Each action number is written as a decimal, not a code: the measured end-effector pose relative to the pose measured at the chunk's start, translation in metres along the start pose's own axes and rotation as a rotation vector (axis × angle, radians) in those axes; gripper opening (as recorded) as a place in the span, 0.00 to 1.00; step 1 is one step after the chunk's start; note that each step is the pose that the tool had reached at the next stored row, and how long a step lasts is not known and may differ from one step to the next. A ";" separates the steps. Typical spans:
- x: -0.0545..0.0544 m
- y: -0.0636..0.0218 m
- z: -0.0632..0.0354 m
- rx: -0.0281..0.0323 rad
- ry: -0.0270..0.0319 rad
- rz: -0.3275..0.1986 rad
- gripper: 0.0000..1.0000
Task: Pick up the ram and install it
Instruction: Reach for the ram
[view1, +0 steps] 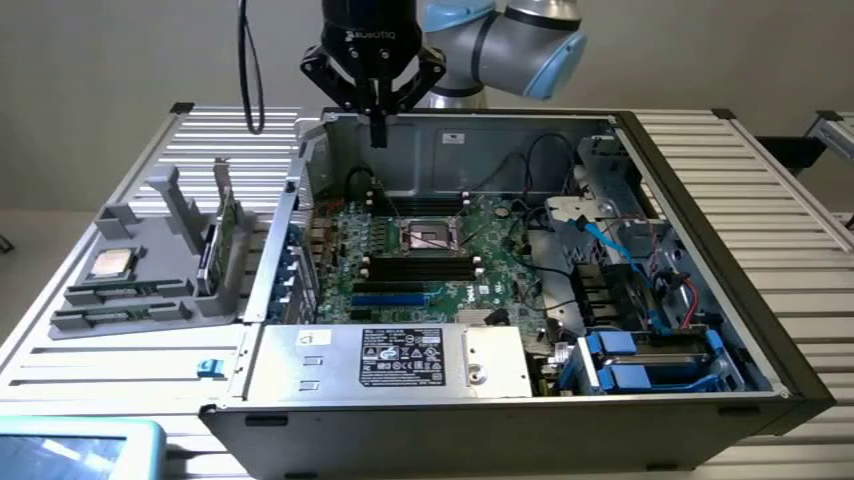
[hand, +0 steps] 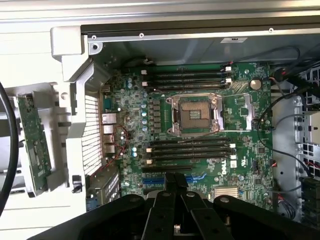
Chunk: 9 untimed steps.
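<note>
My gripper (view1: 379, 128) hangs closed and empty at upper centre, over the open case (view1: 694, 190). The ram (view1: 127, 293) stands on edge in its grey holder (view1: 147, 225) at left, presumably slotted for easy grasping.

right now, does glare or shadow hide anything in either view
exterior view: even light, the motherboard is well lit, only the computer case's near outer wall is in shade; wrist view: the table is washed out almost white, and the shut claw is a dark silhouette against the lit board.
</note>
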<state>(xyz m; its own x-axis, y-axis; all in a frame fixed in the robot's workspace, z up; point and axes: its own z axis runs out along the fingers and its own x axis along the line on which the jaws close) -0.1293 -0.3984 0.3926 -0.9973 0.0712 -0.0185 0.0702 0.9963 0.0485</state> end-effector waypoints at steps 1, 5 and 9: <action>0.004 0.0000 0.0000 -0.0001 0.0002 0.000 0.09; 0.023 -0.0003 -0.0004 0.0001 0.0028 0.000 0.09; 0.041 -0.0003 -0.0007 0.0003 0.0057 0.000 0.21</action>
<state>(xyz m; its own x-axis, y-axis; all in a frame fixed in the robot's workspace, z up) -0.1702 -0.3958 0.3925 -0.9974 0.0712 -0.0128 0.0705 0.9963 0.0482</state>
